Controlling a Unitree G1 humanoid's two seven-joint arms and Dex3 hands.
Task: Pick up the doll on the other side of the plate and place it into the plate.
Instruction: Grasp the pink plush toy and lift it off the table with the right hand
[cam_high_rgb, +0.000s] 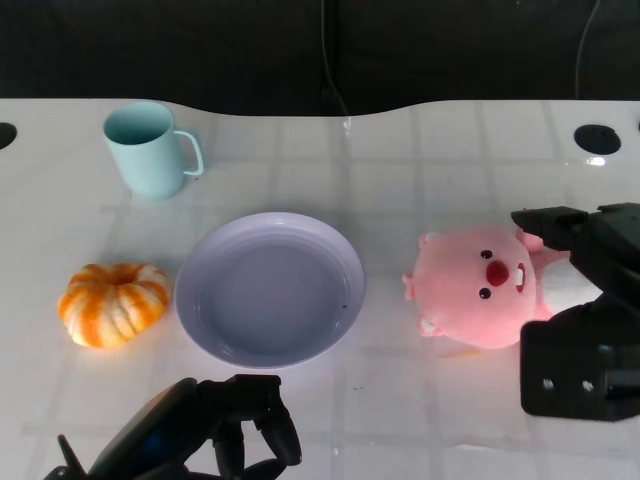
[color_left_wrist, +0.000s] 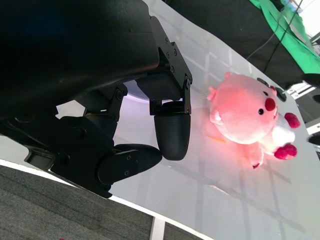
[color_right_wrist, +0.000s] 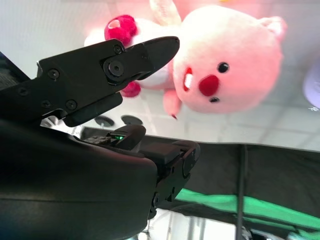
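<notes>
The pink plush doll (cam_high_rgb: 485, 285) lies on the table to the right of the lavender plate (cam_high_rgb: 270, 290), which holds nothing. My right hand (cam_high_rgb: 605, 270) is at the doll's right side. One finger reaches past the doll's far side and the black palm block sits on its near side, with the doll's white body between them. The right wrist view shows the doll (color_right_wrist: 225, 65) just beyond an outstretched finger (color_right_wrist: 145, 52), not clamped. My left hand (cam_high_rgb: 200, 430) hovers near the table's front edge, fingers loosely bent, holding nothing. The left wrist view shows the doll (color_left_wrist: 250, 112) beyond its fingers (color_left_wrist: 172, 132).
A pale blue mug (cam_high_rgb: 150, 150) stands at the back left. An orange and white pumpkin (cam_high_rgb: 113, 303) sits left of the plate. Dark round holes (cam_high_rgb: 597, 139) mark the table's far corners.
</notes>
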